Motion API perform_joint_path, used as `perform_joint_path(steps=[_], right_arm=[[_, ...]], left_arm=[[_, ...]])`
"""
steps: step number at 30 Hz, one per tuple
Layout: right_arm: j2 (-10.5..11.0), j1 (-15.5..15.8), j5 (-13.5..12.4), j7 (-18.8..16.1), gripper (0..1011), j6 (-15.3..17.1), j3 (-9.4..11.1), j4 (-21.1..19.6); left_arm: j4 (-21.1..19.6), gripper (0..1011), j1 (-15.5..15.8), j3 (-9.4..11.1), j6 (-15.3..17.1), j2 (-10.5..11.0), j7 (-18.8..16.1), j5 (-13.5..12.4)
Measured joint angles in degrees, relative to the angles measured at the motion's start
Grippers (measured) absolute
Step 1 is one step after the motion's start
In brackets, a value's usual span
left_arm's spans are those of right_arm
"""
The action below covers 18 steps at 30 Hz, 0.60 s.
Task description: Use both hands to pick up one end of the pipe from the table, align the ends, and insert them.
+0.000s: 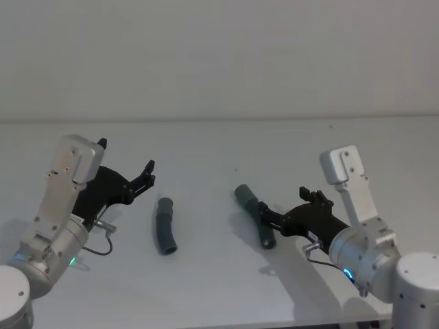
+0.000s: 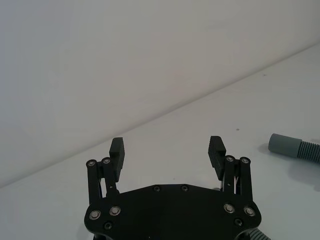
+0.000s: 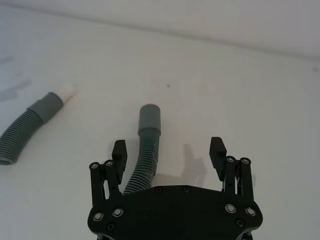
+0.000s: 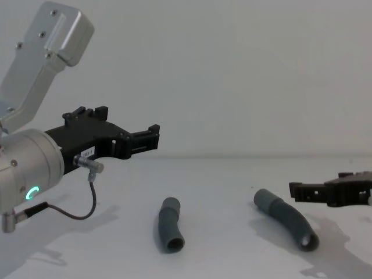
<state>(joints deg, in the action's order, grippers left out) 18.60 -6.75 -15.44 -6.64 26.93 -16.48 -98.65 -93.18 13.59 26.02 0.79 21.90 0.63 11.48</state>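
L gripper [image 2: 167, 148] raised, jaws wide open, empty; R gripper [image 3: 167, 150] jaws open near hose piece [image 3: 149, 120], not clamped.

I can read no words, numbers or brand marks anywhere. The clearest label I find is a small white sticker [image 4: 87, 153] on the side of my left pincer [image 4: 152, 137], at the left of the scene in the chest view, and its dark print is too small to make out
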Motion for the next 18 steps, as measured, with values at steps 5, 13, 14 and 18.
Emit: perform_joint_path(steps=[5, 13, 14, 18], right_arm=[[-1.1, -1.6, -0.4, 0.1, 1004, 2.9, -0.2, 1.7], [-2.5, -4.4, -0.5, -0.3, 1004, 5.7, -0.8, 4.7], [-2.5, -4.4, -0.5, -0.3, 1004, 5.7, -0.8, 4.7], [-2.9, -5.6, -0.3, -0.8, 1004, 6.6, -1.2, 6.1]], left_arm=[[0.0, 1001, 0.0, 0.0, 0.0, 0.0, 0.0, 0.0], [0.0, 1001, 0.0, 0.0, 0.0, 0.0, 0.0, 0.0], [0.0, 1001, 0.0, 0.0, 0.0, 0.0, 0.0, 0.0], [0.0, 1001, 0.0, 0.0, 0.0, 0.0, 0.0, 0.0]])
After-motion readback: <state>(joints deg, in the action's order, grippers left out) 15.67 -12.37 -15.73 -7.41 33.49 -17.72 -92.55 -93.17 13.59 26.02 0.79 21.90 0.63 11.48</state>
